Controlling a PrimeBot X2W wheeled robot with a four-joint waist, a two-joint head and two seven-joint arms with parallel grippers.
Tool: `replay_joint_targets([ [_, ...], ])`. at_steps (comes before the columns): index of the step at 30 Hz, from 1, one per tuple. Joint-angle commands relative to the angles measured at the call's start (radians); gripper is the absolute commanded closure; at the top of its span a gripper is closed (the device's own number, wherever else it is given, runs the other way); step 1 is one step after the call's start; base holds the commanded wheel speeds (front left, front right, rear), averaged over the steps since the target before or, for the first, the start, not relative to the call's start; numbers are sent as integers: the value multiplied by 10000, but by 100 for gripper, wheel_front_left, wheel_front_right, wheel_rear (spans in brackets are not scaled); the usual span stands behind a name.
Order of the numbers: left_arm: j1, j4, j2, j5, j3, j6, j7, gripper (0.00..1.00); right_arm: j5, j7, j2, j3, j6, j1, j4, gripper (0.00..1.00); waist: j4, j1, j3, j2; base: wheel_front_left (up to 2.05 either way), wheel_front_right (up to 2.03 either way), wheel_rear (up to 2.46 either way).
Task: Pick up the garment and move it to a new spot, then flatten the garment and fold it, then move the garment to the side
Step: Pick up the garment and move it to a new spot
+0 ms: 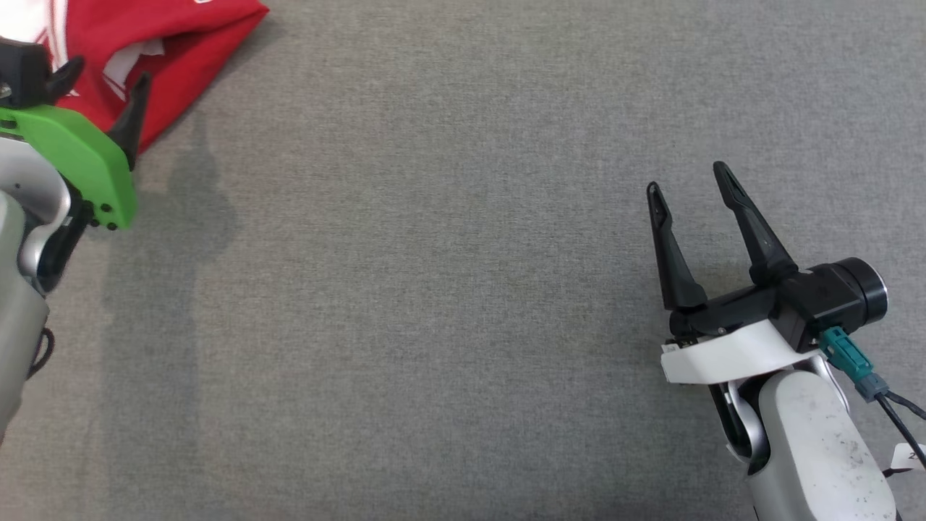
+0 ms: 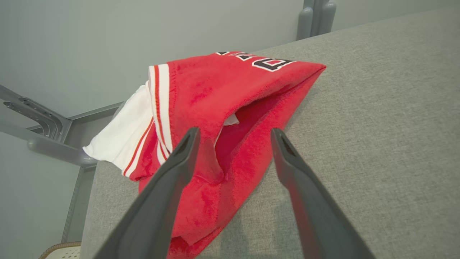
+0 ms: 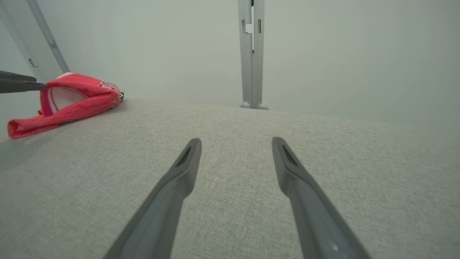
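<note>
Spread wide and empty, the left gripper (image 1: 108,76) is seen at ten o'clock in the head view. Its dark fingertips are poised over the near edge of the garment (image 1: 166,43), a red jersey with white trim bunched at eleven o'clock on the grey table (image 1: 434,289). The right gripper (image 1: 687,179) is found at four o'clock, its fingers likewise parted with nothing between them, well apart from the cloth.

In the left wrist view, the garment (image 2: 215,86) is seen at twelve o'clock, just beyond the parted fingers, with a loose pocket of fabric gaping between them. A white part hangs over the table's edge at nine o'clock. Whether the tips touch the cloth cannot be told.

In the right wrist view, bare table is framed between the open fingers, and the garment (image 3: 72,100) is placed at ten o'clock.

The jersey is judged to be soft, light and limp, so sagging and dragging are to be expected once it is lifted. A pinch through the doubled red edge near the pocket is favoured, since a single top layer would probably peel away. The overhanging part may pull the cloth off the edge.
</note>
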Motion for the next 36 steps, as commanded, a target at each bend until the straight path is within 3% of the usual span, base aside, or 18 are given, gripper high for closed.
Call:
replay_joint_targets([
  [1, -305, 260, 270, 21, -6, -15, -165, 0, -86, -32, 19, -16, -3, -146, -67, 0, -577, -1, 589, 0, 0, 0, 0],
  [3, -517, 719, 299, 80, 54, 41, -419, 0, -76, -32, 13, 1, -3, -189, -89, 0, -655, -1, 653, 0, 0, 0, 0],
  [7, -891, 1682, 211, 225, 206, 565, -980, 0, -96, -32, 27, -76, -3, -148, -136, 0, -774, -1, 740, 0, 0, 0, 0],
  [8, -959, 1910, 183, 275, 220, 672, -1090, 6, -91, -32, 28, -89, -3, -165, -136, 0, -794, -1, 753, 0, 0, 0, 0],
  [9, -1014, 2092, 156, 303, 210, 719, -1164, 31, -86, -32, 30, -93, -3, -178, -133, 0, -812, -1, 755, 0, 0, 0, 0],
  [10, -1076, 2282, 128, 370, 178, 790, -1259, 83, -89, -32, 32, -99, -3, -177, -132, 0, -829, -1, 748, 0, 0, 0, 0],
  [11, -1143, 2442, 94, 414, 139, 808, -1361, 100, -108, -32, 37, -104, -3, -167, -140, 0, -845, -1, 735, 0, 0, 0, 0],
  [17, -1462, 3124, 73, 679, 36, 961, -1977, 100, -149, -32, 60, -158, -3, -117, -91, 0, -821, -1, 544, 0, 0, 0, 0],
  [24, -1732, 3609, 194, 760, -127, 681, -2393, 100, -7, -32, 95, -135, -3, -4, 157, 0, -756, -1, -261, 0, 0, 0, 0],
  [31, -2061, 3564, 400, 1117, -533, 380, -2734, 100, 221, -32, 139, -130, -3, 364, 509, 0, -846, -1, -1698, 0, 0, 0, 0],
  [36, -2469, 2891, 115, 1462, -1227, 73, -2796, 100, 721, -32, 143, -226, -3, 863, 855, 0, -1067, -1, -3276, 0, 0, 0, 0],
])
